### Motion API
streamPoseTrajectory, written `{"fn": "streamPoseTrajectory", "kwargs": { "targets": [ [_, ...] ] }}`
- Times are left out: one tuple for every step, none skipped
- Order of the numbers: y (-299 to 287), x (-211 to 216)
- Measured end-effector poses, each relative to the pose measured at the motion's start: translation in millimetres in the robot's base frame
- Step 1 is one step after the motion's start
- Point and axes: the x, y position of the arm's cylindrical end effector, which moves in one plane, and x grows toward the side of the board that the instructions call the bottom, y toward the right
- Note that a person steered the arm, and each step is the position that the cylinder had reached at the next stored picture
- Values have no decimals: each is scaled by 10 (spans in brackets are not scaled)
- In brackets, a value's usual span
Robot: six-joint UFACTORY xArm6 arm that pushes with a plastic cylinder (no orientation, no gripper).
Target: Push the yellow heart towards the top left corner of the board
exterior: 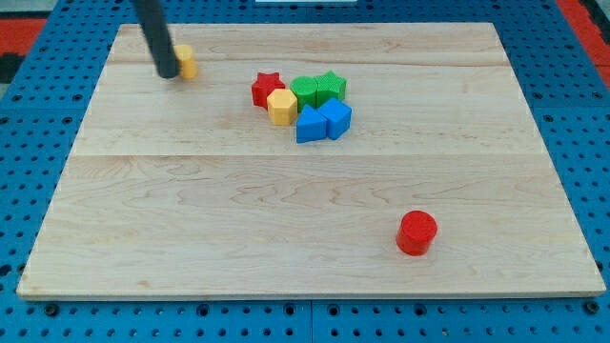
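Observation:
The yellow heart [187, 63] lies near the board's top left, partly hidden behind my rod. My tip [169, 73] rests on the board, touching the heart's left side. A cluster sits at the view's top centre: a red star [267, 88], a yellow hexagon [281, 107], a green cylinder [305, 91], a green star [330, 87], a blue triangle-like block [310, 125] and a blue cube [335, 118]. They touch one another.
A red cylinder [416, 232] stands alone at the view's lower right. The wooden board [286, 210] lies on a blue perforated table, whose red border shows at the view's top corners.

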Motion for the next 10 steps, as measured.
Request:
{"fn": "streamPoseTrajectory", "kwargs": {
  "targets": [
    [605,-4],
    [404,-484],
    [184,-451],
    [914,-173],
    [502,37],
    [-258,-157],
    [-530,-241],
    [-386,-150],
    [-352,-4],
    [-352,41]
  ]
}}
